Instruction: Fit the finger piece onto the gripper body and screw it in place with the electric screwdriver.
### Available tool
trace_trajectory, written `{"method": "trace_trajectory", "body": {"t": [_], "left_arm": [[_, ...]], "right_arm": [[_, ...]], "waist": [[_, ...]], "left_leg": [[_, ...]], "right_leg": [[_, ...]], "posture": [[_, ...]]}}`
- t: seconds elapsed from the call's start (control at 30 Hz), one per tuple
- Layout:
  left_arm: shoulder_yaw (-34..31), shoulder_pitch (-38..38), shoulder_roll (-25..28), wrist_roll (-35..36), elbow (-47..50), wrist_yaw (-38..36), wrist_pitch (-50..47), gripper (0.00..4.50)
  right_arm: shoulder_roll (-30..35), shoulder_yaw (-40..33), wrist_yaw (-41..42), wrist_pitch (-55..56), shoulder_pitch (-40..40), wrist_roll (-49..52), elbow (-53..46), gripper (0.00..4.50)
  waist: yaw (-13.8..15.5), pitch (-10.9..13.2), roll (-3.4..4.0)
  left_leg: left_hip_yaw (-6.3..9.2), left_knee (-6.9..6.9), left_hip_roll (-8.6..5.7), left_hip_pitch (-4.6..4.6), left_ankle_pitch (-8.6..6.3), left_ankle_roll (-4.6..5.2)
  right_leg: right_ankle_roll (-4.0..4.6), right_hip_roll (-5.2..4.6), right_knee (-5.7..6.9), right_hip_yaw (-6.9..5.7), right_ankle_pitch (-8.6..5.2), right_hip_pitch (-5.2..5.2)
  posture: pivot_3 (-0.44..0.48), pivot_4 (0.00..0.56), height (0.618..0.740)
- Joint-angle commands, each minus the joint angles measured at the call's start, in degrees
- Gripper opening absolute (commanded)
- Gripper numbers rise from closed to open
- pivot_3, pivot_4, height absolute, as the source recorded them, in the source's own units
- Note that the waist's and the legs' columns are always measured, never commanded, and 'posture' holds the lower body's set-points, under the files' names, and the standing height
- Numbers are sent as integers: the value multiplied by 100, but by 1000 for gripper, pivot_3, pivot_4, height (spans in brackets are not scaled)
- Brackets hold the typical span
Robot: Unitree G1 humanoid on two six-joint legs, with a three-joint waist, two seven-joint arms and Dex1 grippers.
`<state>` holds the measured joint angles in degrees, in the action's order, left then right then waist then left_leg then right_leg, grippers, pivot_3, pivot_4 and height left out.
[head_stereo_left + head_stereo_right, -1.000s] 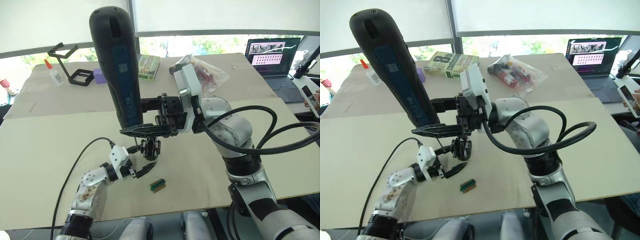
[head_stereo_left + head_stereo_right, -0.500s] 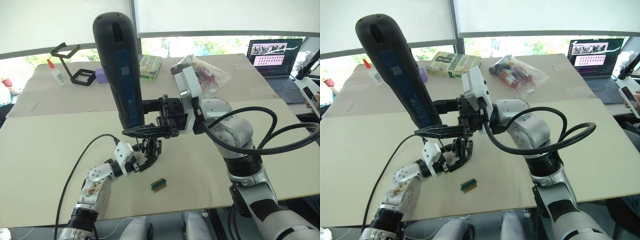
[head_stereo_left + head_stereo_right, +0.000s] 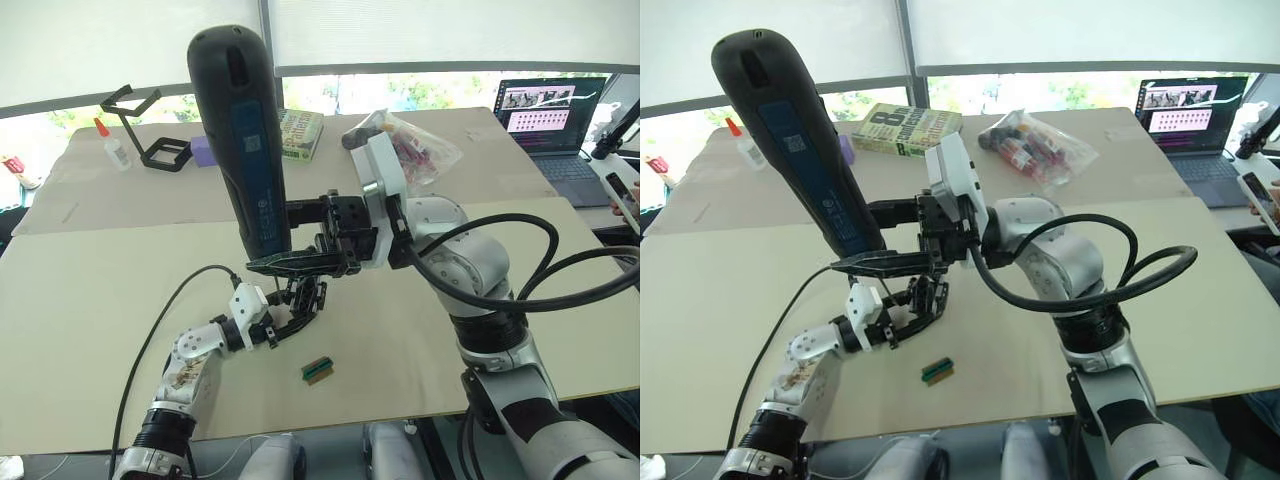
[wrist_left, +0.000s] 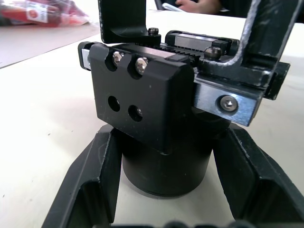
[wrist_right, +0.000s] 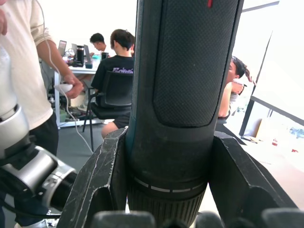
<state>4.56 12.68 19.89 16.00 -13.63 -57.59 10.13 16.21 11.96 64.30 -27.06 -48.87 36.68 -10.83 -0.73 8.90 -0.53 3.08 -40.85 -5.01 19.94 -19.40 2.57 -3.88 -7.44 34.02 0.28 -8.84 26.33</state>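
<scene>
The right gripper [image 3: 290, 264] is clamped on the electric screwdriver [image 3: 240, 140], held upright over the gripper body [image 3: 303, 296] at the table's [image 3: 90, 300] middle. The left gripper [image 4: 166, 190] closes round that body's round base.

The right arm [image 3: 470, 270] is showing silver-grey rounded joints and looping black cables; the slimmer left arm [image 3: 190, 360] is trailing one thin black cable.

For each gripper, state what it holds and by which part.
Right gripper: the electric screwdriver, near its lower end. Left gripper: the gripper body, around its round base.
</scene>
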Motion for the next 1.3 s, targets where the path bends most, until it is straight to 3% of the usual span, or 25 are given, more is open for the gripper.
{"method": "trace_trajectory", "body": {"t": [0.03,0.43,0.5,0.6,1.07,1.3], "left_arm": [[53,135,76,65,-374,-449,244,2301],[23,162,83,86,-632,-466,-176,2301],[21,50,93,102,-523,-392,-367,3344],[5,-70,94,88,-403,-290,-427,4474],[-13,-749,108,-31,671,225,-15,4474],[142,-542,-81,-351,461,641,35,4474]], "right_arm": [[-19,-190,47,-13,-65,259,-333,1976],[11,-235,47,-127,16,435,-516,1976],[8,-237,48,-130,33,472,-538,1976],[12,-236,46,-137,48,511,-566,1976],[-12,-217,105,-104,59,570,-519,1976],[-23,-181,116,-101,34,534,-487,1976]], "waist": [[-5,0,0],[-12,-3,3],[-12,-3,4],[-24,-4,4],[-61,-4,4],[16,-4,4]], "left_leg": [[0,0,0,0,0,0],[0,-2,1,-6,0,0],[0,-2,1,-6,0,0],[0,-1,2,-6,0,0],[0,5,2,-5,0,0],[0,1,2,-5,0,0]], "right_leg": [[0,0,0,0,0,0],[0,0,3,2,0,-4],[0,0,2,2,0,-4],[0,0,2,2,0,-4],[0,0,0,4,0,0],[0,0,1,3,0,-4]], "posture": [[0,150,740],[0,150,740],[0,150,740],[0,150,740],[0,150,740],[0,150,740]]}}
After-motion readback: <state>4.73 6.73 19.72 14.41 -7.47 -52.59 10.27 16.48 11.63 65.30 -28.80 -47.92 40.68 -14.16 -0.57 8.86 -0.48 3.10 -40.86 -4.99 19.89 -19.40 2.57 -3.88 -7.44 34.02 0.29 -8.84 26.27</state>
